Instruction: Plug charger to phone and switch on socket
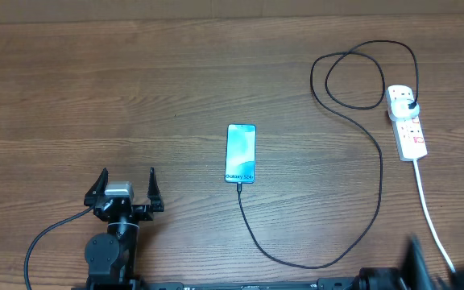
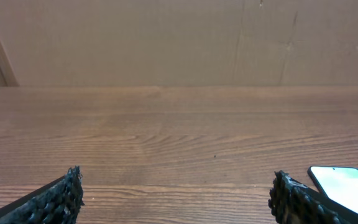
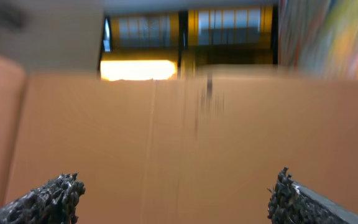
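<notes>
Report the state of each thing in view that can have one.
phone: screen lit, lying flat.
charger: plug in the socket, tip at the phone's bottom edge, apparently inserted.
socket: holds the charger's plug; switch positions too small to tell.
left gripper: open, empty.
right gripper: open, empty.

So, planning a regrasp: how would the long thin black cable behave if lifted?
Probably floppy: the long thin black cable lies in loose curves. Likely light, being thin. Lifting may tug the slim blue-screened phone it reaches.
</notes>
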You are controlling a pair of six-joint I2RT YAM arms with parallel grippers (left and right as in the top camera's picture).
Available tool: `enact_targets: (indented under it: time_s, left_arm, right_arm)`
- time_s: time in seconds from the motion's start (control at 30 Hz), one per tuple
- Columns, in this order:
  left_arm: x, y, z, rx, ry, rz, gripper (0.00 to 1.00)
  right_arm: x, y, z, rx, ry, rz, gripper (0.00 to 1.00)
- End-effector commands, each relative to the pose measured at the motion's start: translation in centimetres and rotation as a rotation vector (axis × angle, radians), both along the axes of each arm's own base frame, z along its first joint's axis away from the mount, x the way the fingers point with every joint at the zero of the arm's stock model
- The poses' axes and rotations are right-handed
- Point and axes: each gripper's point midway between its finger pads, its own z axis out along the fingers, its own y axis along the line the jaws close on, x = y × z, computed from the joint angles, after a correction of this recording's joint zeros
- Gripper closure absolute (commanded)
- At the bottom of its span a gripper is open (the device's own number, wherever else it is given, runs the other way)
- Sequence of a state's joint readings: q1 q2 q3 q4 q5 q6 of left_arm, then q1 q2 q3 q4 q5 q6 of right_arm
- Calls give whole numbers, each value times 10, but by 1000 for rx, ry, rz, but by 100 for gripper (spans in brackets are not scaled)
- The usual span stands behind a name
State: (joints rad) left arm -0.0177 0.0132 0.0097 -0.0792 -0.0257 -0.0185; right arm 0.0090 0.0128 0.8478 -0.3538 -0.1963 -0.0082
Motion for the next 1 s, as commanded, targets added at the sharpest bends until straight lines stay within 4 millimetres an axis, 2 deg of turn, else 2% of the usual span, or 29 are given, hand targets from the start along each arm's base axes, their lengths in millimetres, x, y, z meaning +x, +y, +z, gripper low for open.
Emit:
enact_targets:
  time_s: [0.0, 0.13, 0.23, 0.6, 0.77, 0.97]
  left_arm:
    - [0, 0, 0, 18, -6, -4, 0]
    - [0, 0, 0, 18, -6, -4, 1]
    - [0, 0, 0, 18, -6, -4, 0]
    - [0, 0, 0, 18, -6, -4, 0]
    - [0, 0, 0, 18, -6, -4, 0]
    - [0, 0, 0, 18, -6, -4, 0]
  right_arm:
    - [42, -2, -46, 11, 129, -7, 0]
    - [80, -1, -98, 9, 257, -8, 0]
    - [98, -1, -127, 9, 312, -9, 0]
    - [138, -1, -214, 6, 466, -10, 0]
    - [149, -1, -241, 6, 482, -10, 0]
    - [155, -1, -254, 6, 461, -10, 0]
